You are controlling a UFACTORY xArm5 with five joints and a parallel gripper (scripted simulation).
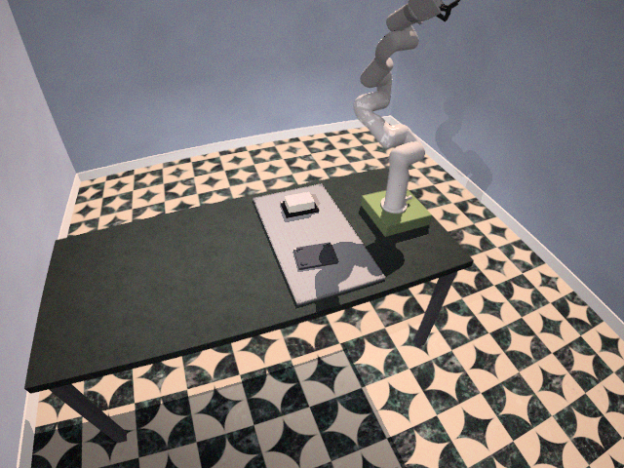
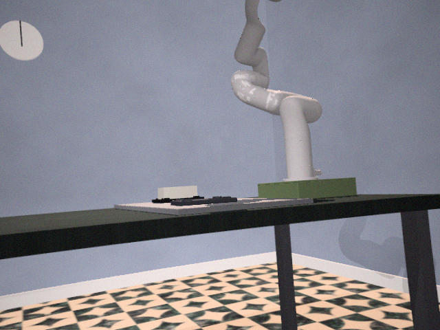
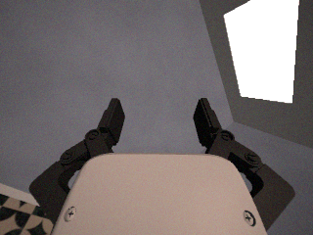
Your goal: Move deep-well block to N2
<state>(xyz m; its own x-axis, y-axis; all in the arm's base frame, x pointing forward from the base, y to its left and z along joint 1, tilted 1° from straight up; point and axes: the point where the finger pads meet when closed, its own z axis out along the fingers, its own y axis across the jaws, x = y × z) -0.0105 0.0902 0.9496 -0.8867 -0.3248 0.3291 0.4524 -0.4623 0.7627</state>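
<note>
The white deep-well block [image 1: 299, 202] stands on the far black nest N1 [image 1: 302, 212] on the grey mat [image 1: 316, 243]. It also shows in the exterior view [image 2: 177, 192]. The empty dark nest N2 [image 1: 316, 255] lies nearer on the same mat, also visible in the exterior view [image 2: 204, 201]. My gripper [image 1: 448, 10] is high above the arm's base at the top edge of the top view, far from the block. In the wrist view the gripper [image 3: 158, 119] is open and empty, pointing at the wall and ceiling.
The arm stands on a green base block [image 1: 396, 214] at the table's right end. The dark table [image 1: 201, 272] stretches far to the left of the mat. A bright ceiling panel [image 3: 264, 46] shows in the wrist view.
</note>
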